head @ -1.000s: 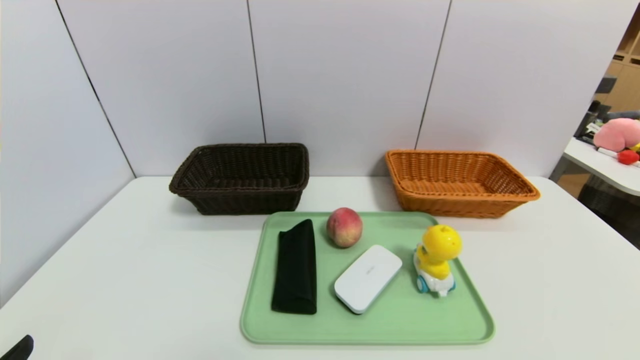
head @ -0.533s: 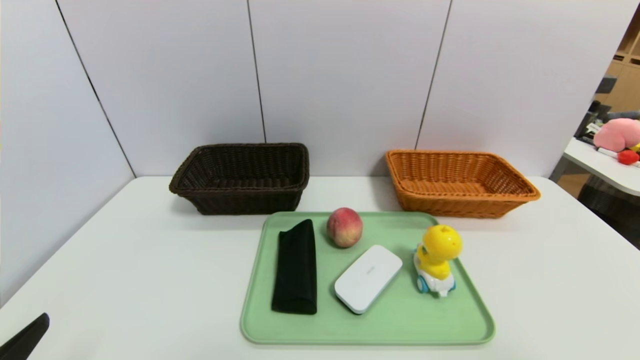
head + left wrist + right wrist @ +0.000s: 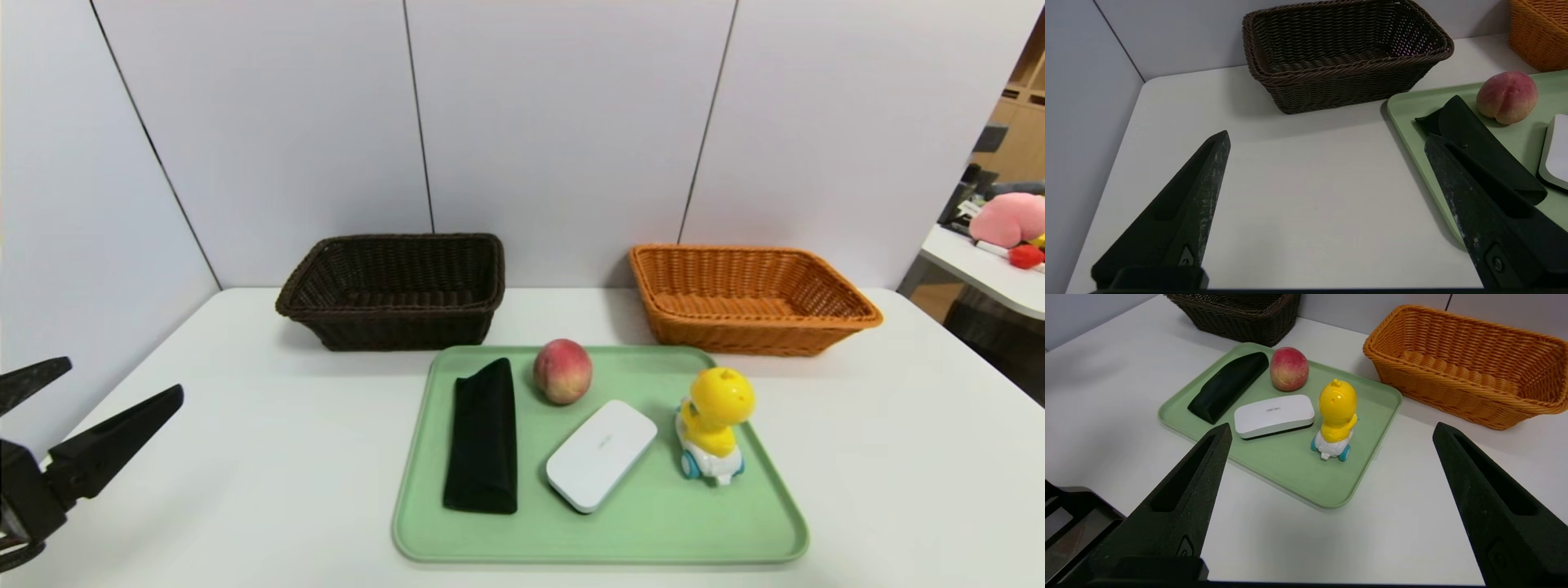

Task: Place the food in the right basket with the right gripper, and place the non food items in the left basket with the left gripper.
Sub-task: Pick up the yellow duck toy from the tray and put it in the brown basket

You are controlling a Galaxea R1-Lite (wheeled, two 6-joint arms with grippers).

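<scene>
L grip (image 3: 122, 374), jaws wide, nothing held, well left of tray (image 3: 600, 549). Likely target: blk case (image 3: 482, 441) on tray's L side, long axis near-to-far; my L arm's nearer. R grip (image 3: 1333, 426) idle, near side of tray.

A tray (image 3: 604, 543) is set on the desk (image 3: 245, 457), before two baskets. The left basket (image 3: 400, 327) is placed behind the tray's left end, and the right basket (image 3: 751, 335) behind its right end, with a gap left between them; both are backed by a wall (image 3: 555, 147). On the tray, a pouch (image 3: 483, 441) is laid at the left, a case (image 3: 602, 456) near the middle, and a toy (image 3: 714, 425) at the right. A peach (image 3: 562, 371) is placed behind the case, to the right of the pouch.
</scene>
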